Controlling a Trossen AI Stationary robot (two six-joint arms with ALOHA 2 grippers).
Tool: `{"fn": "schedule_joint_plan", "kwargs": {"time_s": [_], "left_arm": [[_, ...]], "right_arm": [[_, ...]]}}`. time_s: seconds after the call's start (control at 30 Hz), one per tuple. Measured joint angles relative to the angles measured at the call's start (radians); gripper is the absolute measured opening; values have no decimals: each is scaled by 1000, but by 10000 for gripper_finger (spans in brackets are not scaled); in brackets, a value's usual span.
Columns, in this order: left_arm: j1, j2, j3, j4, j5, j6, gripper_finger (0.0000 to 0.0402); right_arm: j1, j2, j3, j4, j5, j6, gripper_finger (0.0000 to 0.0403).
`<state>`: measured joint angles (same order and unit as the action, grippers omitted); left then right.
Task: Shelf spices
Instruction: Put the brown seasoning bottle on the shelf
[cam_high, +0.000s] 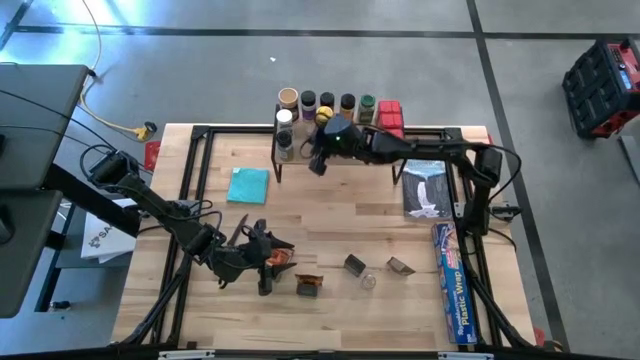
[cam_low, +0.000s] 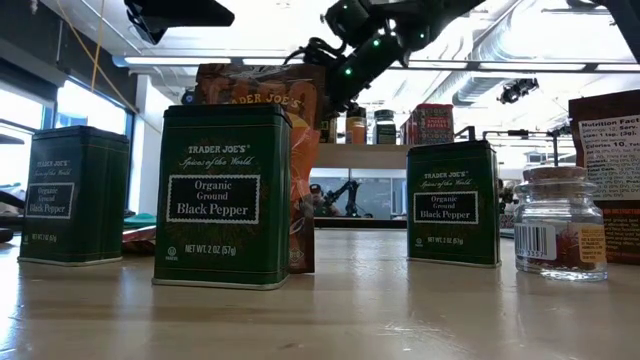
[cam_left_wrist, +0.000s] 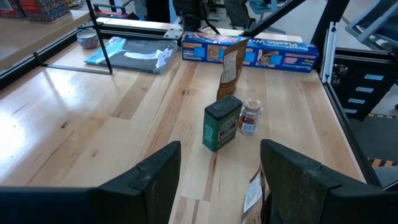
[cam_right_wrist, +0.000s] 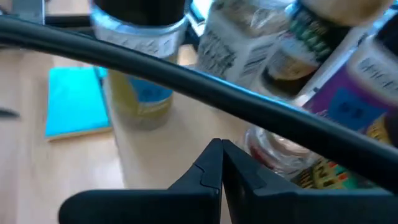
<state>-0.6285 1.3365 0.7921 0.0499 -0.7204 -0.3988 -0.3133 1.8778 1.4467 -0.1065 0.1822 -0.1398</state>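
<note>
The shelf (cam_high: 290, 150) stands at the table's far middle with a row of spices (cam_high: 327, 103) on its top. My right gripper (cam_high: 318, 160) is shut and empty at the shelf's near side. In the right wrist view its tips (cam_right_wrist: 221, 155) sit just under my arm's black cable (cam_right_wrist: 186, 78), with jars close ahead. My left gripper (cam_high: 268, 255) is open near the front left, above an orange packet (cam_high: 282, 258). Ahead of it on the table stand a dark green tin (cam_left_wrist: 222, 122), a small glass jar (cam_left_wrist: 250, 116) and a brown packet (cam_left_wrist: 231, 65). My left gripper's open fingers are above the orange packet and do not touch it.
A teal cloth (cam_high: 248, 185) lies left of the shelf. A dark bag (cam_high: 427, 190) and a long blue plastic-wrap box (cam_high: 455, 285) lie along the right edge. Another dark tin (cam_high: 308, 286) stands near the front. Bare wood lies in the table's middle.
</note>
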Motion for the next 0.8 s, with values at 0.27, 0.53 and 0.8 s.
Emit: {"fn": "schedule_joint_plan", "kwargs": {"time_s": [0.27,0.53,0.8], "left_arm": [[0,0,0,1,-2,0,215],[0,0,0,1,-1,0,215],[0,0,0,0,-1,0,215]], "right_arm": [[-16,0,4,17,-1,0,0],[63,0,97,-133,120,-45,0],[82,0,125,-289,211,31,0]]}}
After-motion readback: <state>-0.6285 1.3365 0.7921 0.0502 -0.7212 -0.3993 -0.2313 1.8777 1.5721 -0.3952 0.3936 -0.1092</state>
